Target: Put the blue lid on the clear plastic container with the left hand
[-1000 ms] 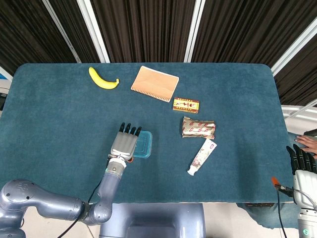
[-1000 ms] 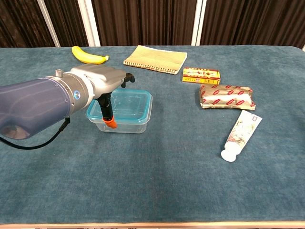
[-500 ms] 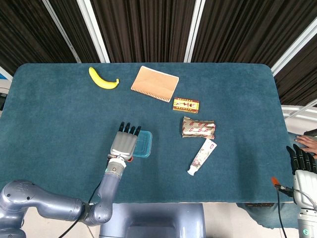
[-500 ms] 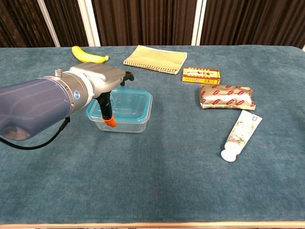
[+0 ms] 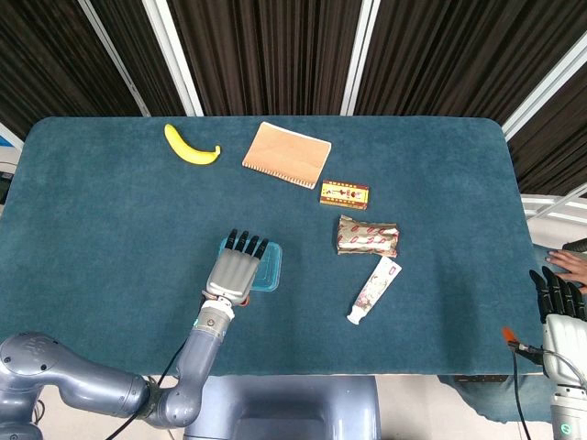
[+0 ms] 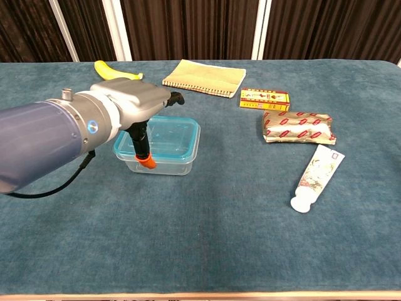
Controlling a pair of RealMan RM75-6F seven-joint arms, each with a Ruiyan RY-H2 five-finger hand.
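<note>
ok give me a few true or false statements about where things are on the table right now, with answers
1. The blue lid sits on the clear plastic container. True.
2. The left hand is over the container's left part. True.
3. The banana lies beside the toothpaste tube. False: it lies at the far left, near the notebook.
4. The right hand holds the foil packet. False: it is off the table's right edge, holding nothing.
5. The small yellow box lies between notebook and foil packet. True.

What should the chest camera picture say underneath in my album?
Robot's left hand rests over the blue lid on the clear plastic container.
</note>
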